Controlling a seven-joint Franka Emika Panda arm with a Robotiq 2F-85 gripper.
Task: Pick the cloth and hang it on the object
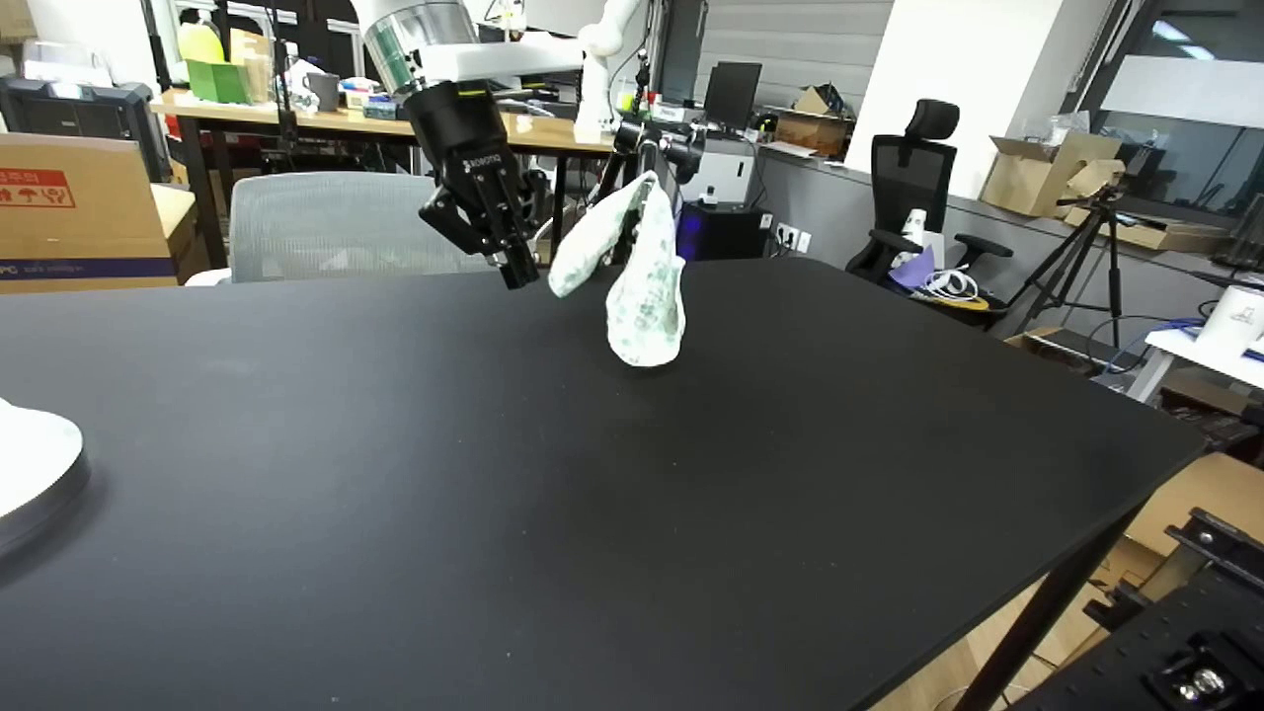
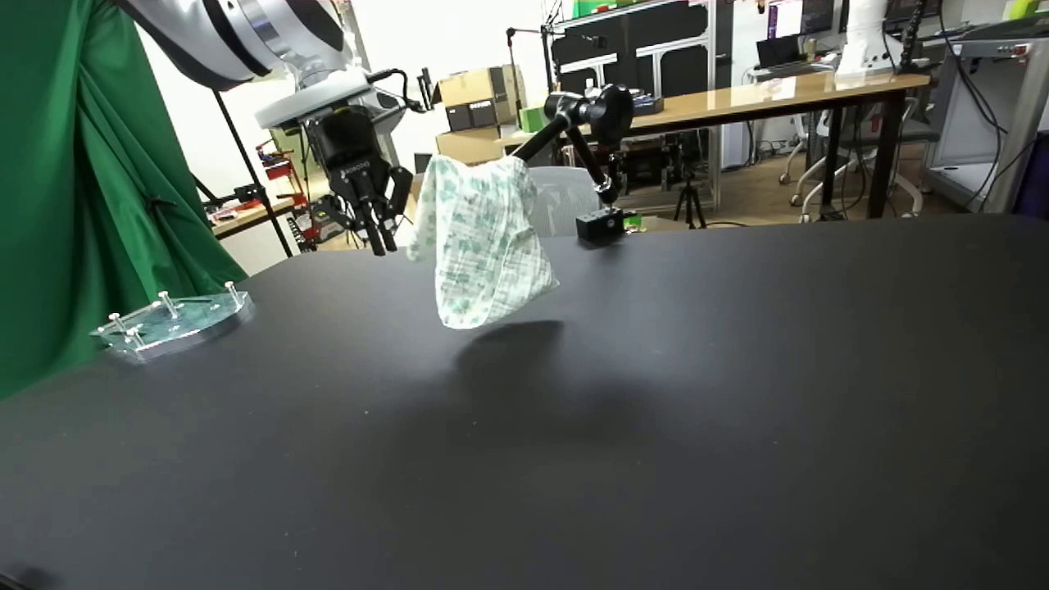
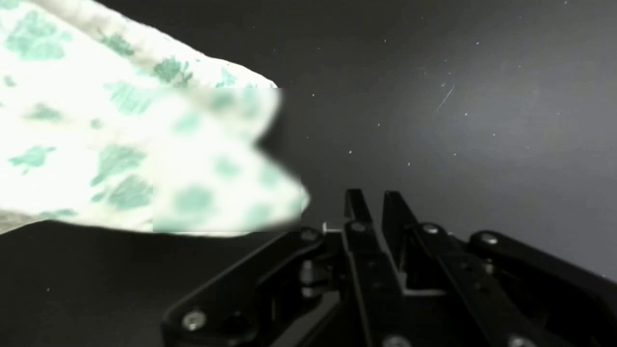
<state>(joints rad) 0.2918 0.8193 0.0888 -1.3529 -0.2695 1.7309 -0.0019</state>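
while cloth drapes a stand beside the narrowly parted claw, a transparent plate lies apart.

From here the cloth covers the end of the black articulated arm; tip and contact under the fabric hidden. Wrist view: cloth runs off the left edge, plus a boxy patch is smeared, print lost. The gripper is cut off at the bottom there. The robot arm leaves the top in both exterior views; the black table runs out the bottom. In an exterior view a round-edged white object gets sliced at left, can't tell what; black hardware clipped lower right.
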